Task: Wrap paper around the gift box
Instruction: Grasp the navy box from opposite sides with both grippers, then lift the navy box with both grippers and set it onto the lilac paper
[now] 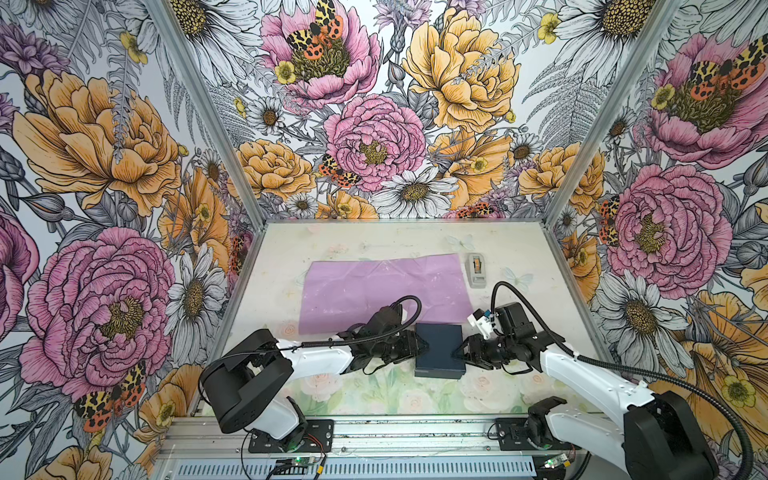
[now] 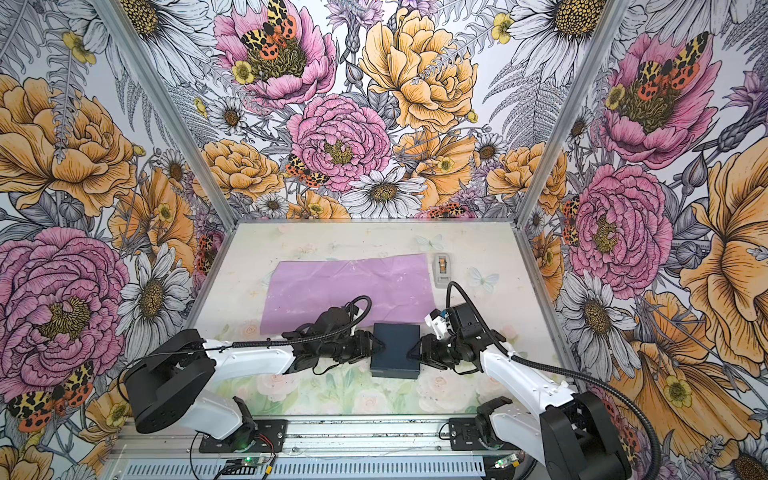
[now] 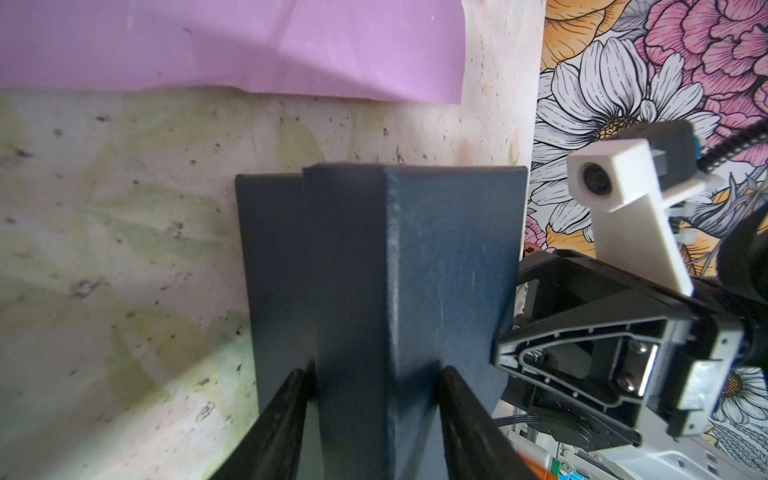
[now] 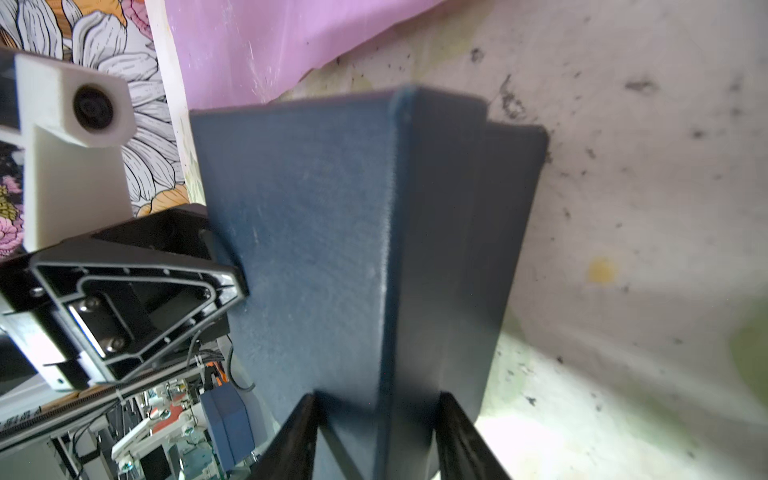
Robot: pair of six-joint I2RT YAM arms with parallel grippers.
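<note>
— Nearest the bases first: where to find the gift box [image 1: 438, 347]?
— On the front half of the table [image 1: 374, 395], about midway across, squarish and flat, caught between the two arms. Hard to say from above whether resting or just lifted.
— And the left jaws?
— Closed onto the box's left edge, tips pointing right, with the fingers [image 3: 286, 419] straddling its thickness and no gap showing. Gripping, by the look of it.
— The right jaws?
— Mirrored: clamped over the right edge, tips pointing left, facing the left pair straight across the lid.
— So neither arm nearer?
— No; level with each other, one per side.
— Farther out?
— Just past the box's far edge, the paper [image 1: 386, 286], spread flat, lilac face up, creased, long axis running left to right. From the left wrist, a strip of bare table between box and sheet; from above, close enough to look touching.
— Direction for the coming move, then?
— Probably straight away from the bases, carrying the box over the near edge toward the middle of the sheet; worth holding both grips level to avoid tilting it or snagging the paper.
— Anything beyond?
— Only a grey tape dispenser [image 1: 476, 269], just beside the paper's far right corner, clear of that path.
</note>
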